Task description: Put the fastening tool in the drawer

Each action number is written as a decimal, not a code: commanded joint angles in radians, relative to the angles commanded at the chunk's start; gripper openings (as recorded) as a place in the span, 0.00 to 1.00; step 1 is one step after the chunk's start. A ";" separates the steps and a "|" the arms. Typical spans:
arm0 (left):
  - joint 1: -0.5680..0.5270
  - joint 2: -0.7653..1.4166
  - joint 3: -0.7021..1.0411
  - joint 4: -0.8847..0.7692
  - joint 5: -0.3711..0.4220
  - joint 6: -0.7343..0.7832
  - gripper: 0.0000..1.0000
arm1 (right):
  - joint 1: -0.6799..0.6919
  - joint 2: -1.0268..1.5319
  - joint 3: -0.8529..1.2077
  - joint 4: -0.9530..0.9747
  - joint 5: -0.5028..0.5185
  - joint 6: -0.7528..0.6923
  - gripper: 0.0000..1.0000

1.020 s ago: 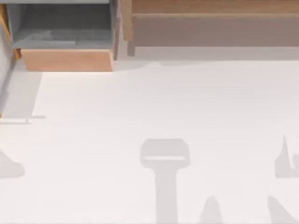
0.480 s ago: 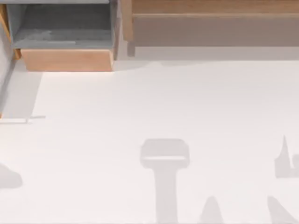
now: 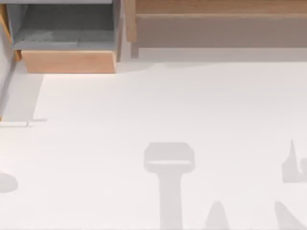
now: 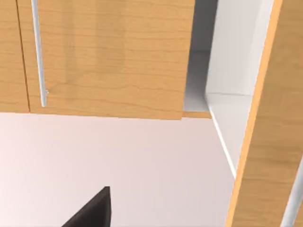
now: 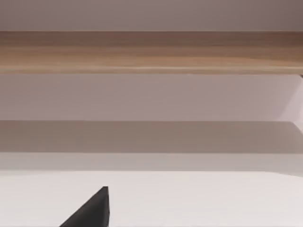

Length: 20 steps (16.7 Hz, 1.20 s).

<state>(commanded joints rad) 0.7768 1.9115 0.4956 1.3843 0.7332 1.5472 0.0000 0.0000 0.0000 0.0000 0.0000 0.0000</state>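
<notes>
1. Top view: the drawer [image 3: 67, 45] sits at approx 11 o'clock on the counter [image 3: 158, 105]; it stands pulled open, grey inside showing, plain tan front panel toward the counter's middle.
2. The drawer's grey floor shows bare in the top view; no tool can be made out in it.
3. The shelf unit [image 3: 216, 24], long and wooden, runs from 12 to approx 2 o'clock, just beside the drawer's right wall.
4. Grey shadows lie on the counter at 6 o'clock, approx 4 o'clock and 8 o'clock.
5. Left wrist view: the left hand [image 4: 92, 213] shows as one dark fingertip above the pale counter; it faces a wood-grain cabinet front [image 4: 109, 56] w/ a thin metal handle [image 4: 39, 52]. A white-walled gap opens beside that panel. Can't tell if this hand is open or closed.
6. Right wrist view: the right hand [image 5: 90, 210] shows as one dark fingertip over the counter, facing the shelf unit's wooden edge, w/ a shadowed recess under it. Can't tell its state either.
</notes>
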 joint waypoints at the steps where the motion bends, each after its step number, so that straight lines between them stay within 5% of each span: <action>1: 0.012 -0.032 0.022 -0.062 -0.014 -0.027 1.00 | 0.000 0.000 0.000 0.000 0.000 0.000 1.00; 10: -0.019 -0.264 0.290 -1.022 -0.236 -0.606 1.00 | 0.000 0.000 0.000 0.000 0.000 0.000 1.00; 20: -0.383 -0.238 0.632 -2.134 -0.595 -1.435 1.00 | 0.000 0.000 0.000 0.000 0.000 0.000 1.00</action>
<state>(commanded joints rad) 0.3939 1.6735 1.1272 -0.7499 0.1387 0.1122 0.0000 0.0000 0.0000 0.0000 0.0000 0.0000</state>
